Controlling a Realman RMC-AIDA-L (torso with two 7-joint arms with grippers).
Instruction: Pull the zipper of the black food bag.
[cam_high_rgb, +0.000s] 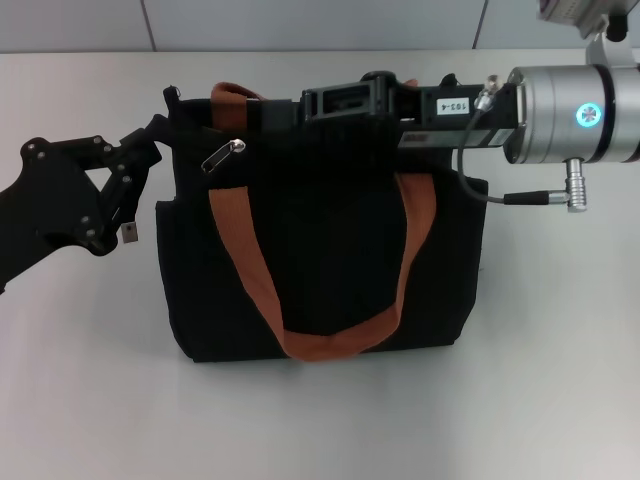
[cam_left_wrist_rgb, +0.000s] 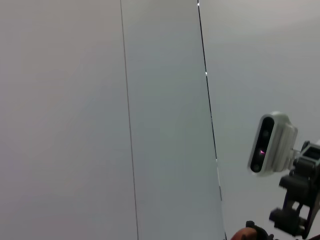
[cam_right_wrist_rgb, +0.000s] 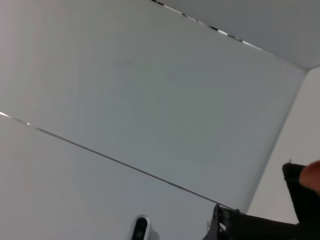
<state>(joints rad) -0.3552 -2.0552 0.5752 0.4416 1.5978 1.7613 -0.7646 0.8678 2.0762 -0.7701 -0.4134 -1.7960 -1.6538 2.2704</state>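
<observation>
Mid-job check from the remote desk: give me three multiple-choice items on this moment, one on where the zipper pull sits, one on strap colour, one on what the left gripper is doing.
1. Where on the black food bag is the zipper?
A. near the top edge toward the robot's left
B. at the bottom edge
C. at the top corner on the robot's right

2. What colour are the handle straps?
A. blue
B. orange-brown
C. white

3. What is the left gripper doing?
A. pinching the zipper
B. lifting a strap
C. at the bag's left side, off the zipper

Answers: 1 A, the silver pull lies by the upper left corner. 2 B, both webbing loops are orange-brown. 3 C, its fingers are at the bag's side edge, with the pull lying free. The right gripper is over the bag's top rim.
</observation>
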